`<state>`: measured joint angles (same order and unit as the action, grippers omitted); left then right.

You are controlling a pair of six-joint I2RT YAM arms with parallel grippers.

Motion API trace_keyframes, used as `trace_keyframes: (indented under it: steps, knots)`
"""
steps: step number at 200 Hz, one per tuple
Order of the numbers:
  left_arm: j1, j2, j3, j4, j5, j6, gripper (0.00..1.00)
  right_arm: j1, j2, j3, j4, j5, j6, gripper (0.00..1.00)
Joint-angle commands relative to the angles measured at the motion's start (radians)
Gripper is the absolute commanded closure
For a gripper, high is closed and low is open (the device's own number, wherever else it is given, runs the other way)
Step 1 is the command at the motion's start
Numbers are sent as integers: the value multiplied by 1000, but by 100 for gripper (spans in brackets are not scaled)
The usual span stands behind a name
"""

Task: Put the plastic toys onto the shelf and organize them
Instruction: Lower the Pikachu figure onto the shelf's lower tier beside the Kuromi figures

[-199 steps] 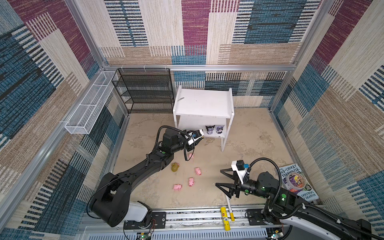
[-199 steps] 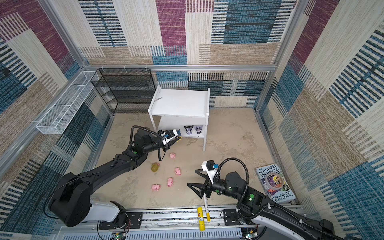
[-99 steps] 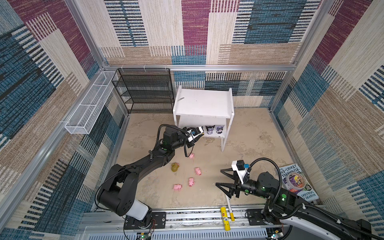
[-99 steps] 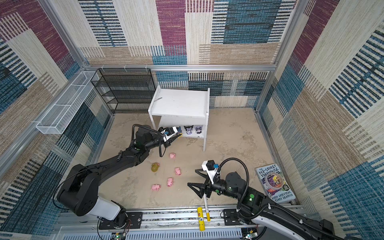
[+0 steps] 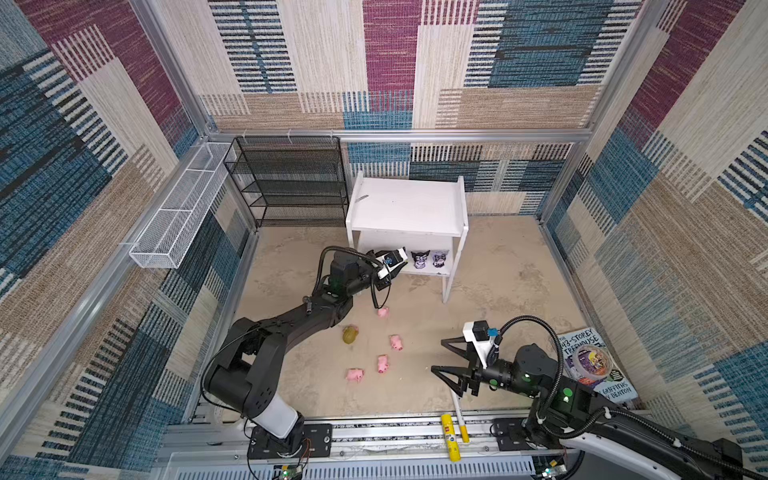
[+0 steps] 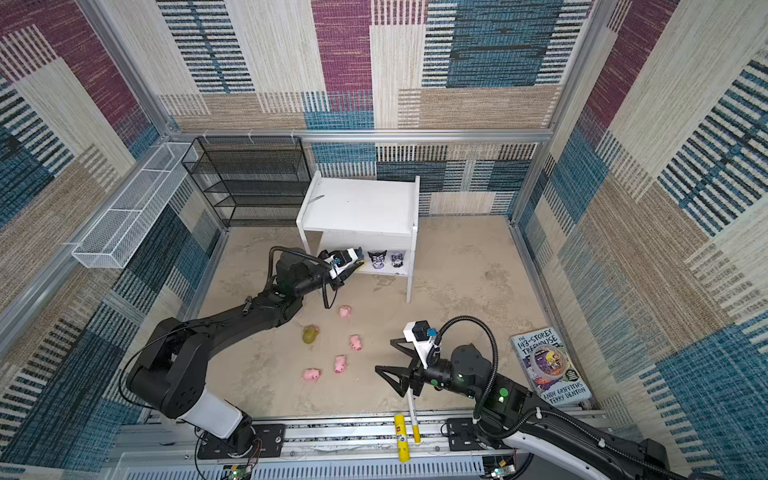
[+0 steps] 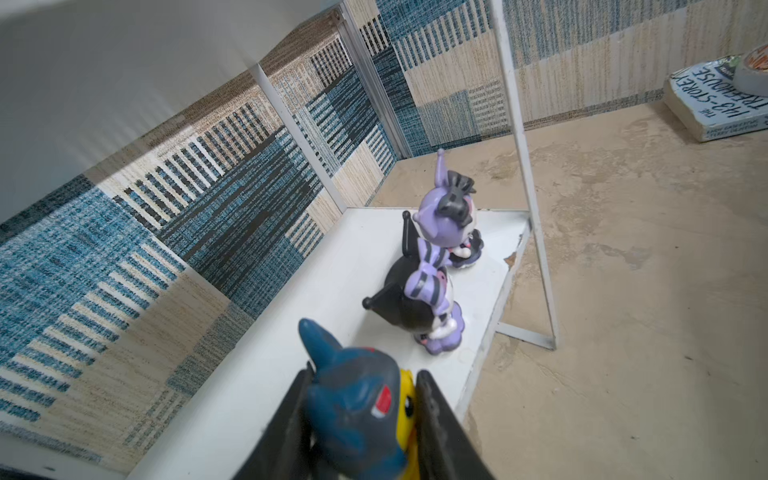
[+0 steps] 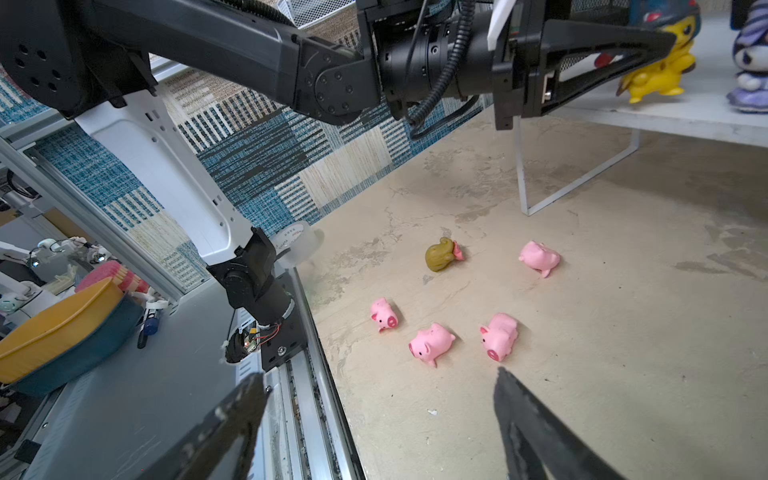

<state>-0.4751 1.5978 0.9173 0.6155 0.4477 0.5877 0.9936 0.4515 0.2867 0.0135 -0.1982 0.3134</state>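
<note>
My left gripper (image 7: 365,374) is shut on a yellow figure with a blue hood (image 7: 357,411), held over the left part of the lower board of the white shelf (image 5: 407,208). Two black-and-purple big-eared figures (image 7: 419,307) (image 7: 449,216) stand further along that board (image 7: 291,332). Several pink pigs (image 5: 382,311) (image 5: 395,342) (image 5: 354,375) lie on the sandy floor, with a blond-haired doll (image 5: 350,334) on its side beside them. My right gripper (image 5: 438,354) hangs open just right of the pigs, with nothing between its fingers (image 8: 519,415).
A black mesh rack (image 5: 291,183) stands left of the shelf. A long white wire basket (image 5: 178,216) hangs on the left wall. A book (image 5: 615,390) with a tape roll on it lies at the right. A yellow tube (image 5: 451,436) and a marker (image 5: 460,419) lie at the front rail.
My left gripper has moved the yellow figure a little further in over the shelf's lower board, at about the same height. The right arm has not moved.
</note>
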Motion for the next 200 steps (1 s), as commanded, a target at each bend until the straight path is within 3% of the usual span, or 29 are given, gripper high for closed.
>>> trace_keyframes:
  steps: [1, 200]
  knots:
    - [3, 13, 17, 62, 8, 8, 90, 0, -4, -1, 8, 9, 15, 13]
    - [12, 53, 48, 53, 31, 10, 82, 0, -48, -19, 2, 12, 32, 13]
